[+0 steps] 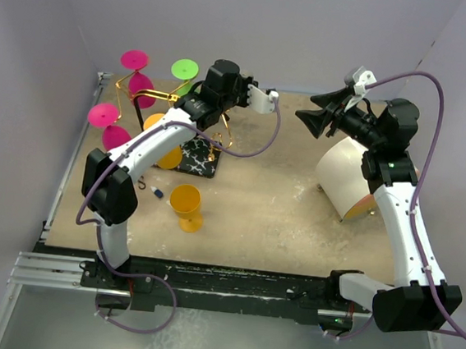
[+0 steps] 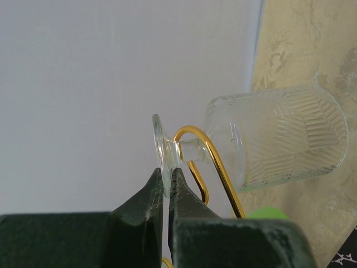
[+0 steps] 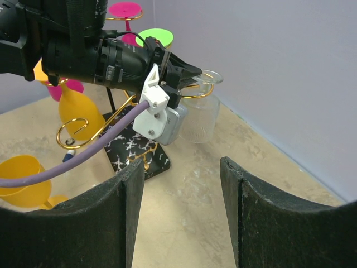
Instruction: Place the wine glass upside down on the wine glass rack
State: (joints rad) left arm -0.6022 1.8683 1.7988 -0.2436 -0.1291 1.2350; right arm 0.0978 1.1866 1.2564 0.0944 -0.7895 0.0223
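Left pincer on wine glass, rack mostly cropped

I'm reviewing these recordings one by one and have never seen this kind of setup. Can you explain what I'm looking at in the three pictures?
These are two robot arms bolted at the near edge of a table, each ending in a two-finger gripper. The top picture looks down from above and behind them. The other two come from a camera on each wrist.

The left gripper pinches the foot of a clear wine glass. Its bowl hangs downward and its stem sits inside a gold hook of the wine glass rack. Pink glasses and a green glass hang there too.

The right gripper is open, holds nothing and faces the left arm. On the table stand a yellow glass and a white curved object.
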